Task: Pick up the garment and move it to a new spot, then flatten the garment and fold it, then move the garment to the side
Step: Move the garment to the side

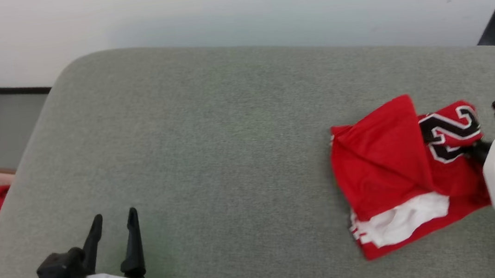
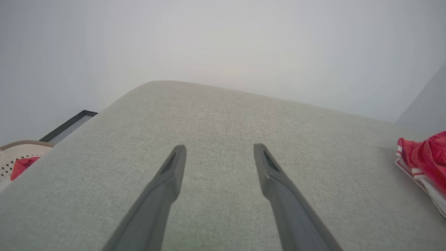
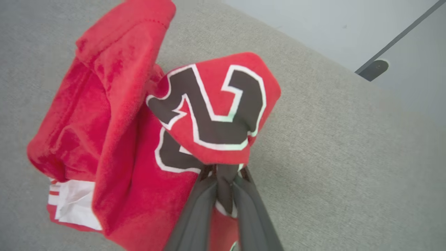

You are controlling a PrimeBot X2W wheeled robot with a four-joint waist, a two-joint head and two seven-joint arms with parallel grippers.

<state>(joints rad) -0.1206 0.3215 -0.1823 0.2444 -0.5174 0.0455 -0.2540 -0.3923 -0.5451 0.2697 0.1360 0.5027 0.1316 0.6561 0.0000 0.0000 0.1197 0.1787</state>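
Cloth beside the printed number is pinched in the right gripper [image 3: 224, 174], jaws narrow on the red-and-white T-shirt [image 1: 385, 165] — a hold for shifting it aside, I judge. It lies folded at the right end of the grey upholstered surface [image 1: 228, 136]. Well apart, the left gripper [image 1: 114, 215] has its jaws wide — unneeded here.

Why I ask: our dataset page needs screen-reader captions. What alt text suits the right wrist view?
The right gripper, two dark fingers, is shut on a bunched fold of a red cotton T-shirt with white sleeve trim and a black, white-edged number. The shirt lies folded on a grey fabric cushion.
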